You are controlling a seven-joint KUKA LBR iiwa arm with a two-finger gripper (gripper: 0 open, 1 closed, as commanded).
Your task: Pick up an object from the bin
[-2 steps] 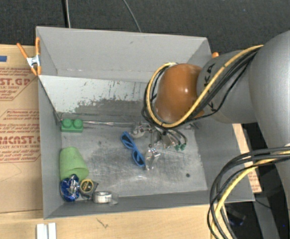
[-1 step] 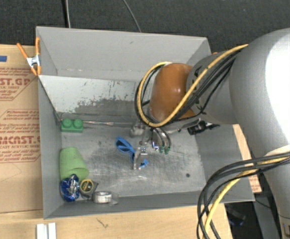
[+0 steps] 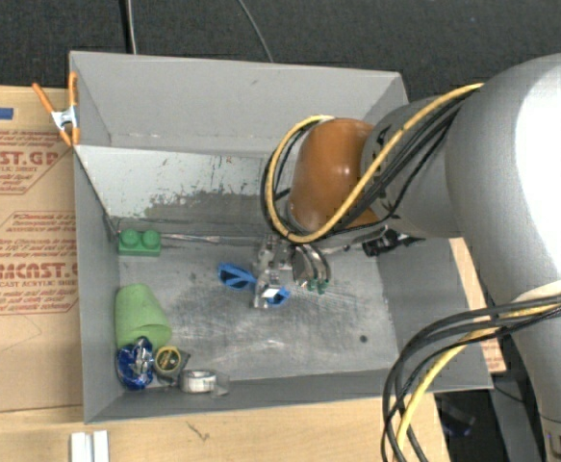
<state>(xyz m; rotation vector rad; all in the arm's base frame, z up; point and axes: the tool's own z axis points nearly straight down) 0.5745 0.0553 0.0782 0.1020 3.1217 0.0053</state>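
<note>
Jaws down near the middle of the bin (image 3: 338,340), low over a small blue piece (image 3: 234,276) lying flat on the floor. Released or clenched: cannot tell, with the orange wrist cover (image 3: 328,176) looming above. Easy to get at, judging by the bare floor all round. Well apart from it: a green brick (image 3: 140,243) tucked against the back wall; a green cup (image 3: 138,314), blue-and-silver trinket (image 3: 134,366), ring (image 3: 167,359) and tape roll (image 3: 199,382) crowded into the front left corner, likely awkward beside the walls.
</note>
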